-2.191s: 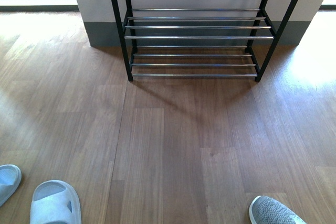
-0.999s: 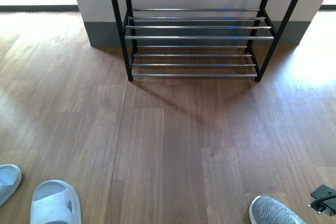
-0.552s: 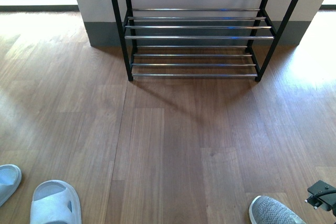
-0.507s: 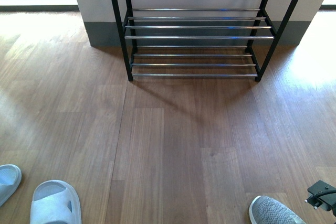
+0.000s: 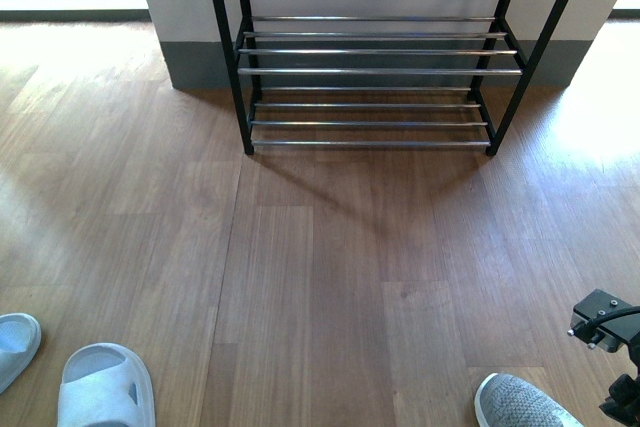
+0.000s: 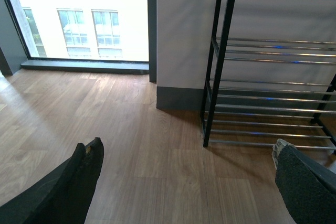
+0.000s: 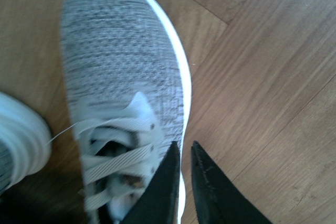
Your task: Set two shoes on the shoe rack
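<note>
The shoe rack stands against the far wall, black frame with chrome bars, all tiers bare; it also shows in the left wrist view. A grey knit sneaker lies at the bottom right, toe toward the rack; in the right wrist view it takes up much of the left half with its laces showing. My right gripper is shut and empty, tips over the sneaker's side edge; only part of the right arm shows in front. Pale-blue slides lie bottom left. My left gripper is open and empty above the floor.
A second slide's toe peeks in at the left edge. Part of another sneaker lies beside the grey one. A white wall with grey skirting backs the rack. A window lies to the left.
The right arm has come into view at the bottom right and moved down beside the sneaker. The shoes and the rack have not moved.
</note>
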`<move>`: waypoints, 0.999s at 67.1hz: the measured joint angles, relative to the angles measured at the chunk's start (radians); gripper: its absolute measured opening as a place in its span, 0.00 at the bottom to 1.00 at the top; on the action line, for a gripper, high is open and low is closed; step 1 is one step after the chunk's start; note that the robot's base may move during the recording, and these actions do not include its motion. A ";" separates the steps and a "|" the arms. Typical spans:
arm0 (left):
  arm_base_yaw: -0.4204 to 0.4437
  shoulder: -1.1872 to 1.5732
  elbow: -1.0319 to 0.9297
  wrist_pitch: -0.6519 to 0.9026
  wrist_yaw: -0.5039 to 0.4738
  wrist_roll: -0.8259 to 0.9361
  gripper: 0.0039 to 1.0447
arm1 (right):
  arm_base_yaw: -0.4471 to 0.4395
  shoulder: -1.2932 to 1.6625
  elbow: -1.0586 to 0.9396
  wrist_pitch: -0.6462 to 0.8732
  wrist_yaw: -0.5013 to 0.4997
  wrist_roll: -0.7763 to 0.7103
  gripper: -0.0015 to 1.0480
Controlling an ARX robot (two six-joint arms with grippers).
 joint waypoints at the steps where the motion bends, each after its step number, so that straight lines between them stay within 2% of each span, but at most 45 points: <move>1: 0.000 0.000 0.000 0.000 0.000 0.000 0.91 | -0.002 -0.011 -0.008 -0.004 0.001 -0.008 0.20; 18: 0.000 0.000 0.000 0.000 0.000 0.000 0.91 | -0.115 -0.130 -0.143 -0.067 0.069 -0.154 0.60; 32: 0.000 0.000 0.000 0.000 0.000 0.000 0.91 | -0.152 -0.014 -0.116 0.022 0.119 -0.192 0.92; 45: 0.000 0.000 0.000 0.000 0.000 0.000 0.91 | -0.162 0.155 -0.007 0.092 0.168 -0.186 0.91; 63: 0.000 0.000 0.000 0.000 0.000 0.000 0.91 | -0.117 0.310 0.114 0.099 0.149 -0.125 0.91; 67: 0.000 0.000 0.000 0.000 0.000 0.000 0.91 | -0.096 0.325 0.123 0.102 0.142 -0.109 0.83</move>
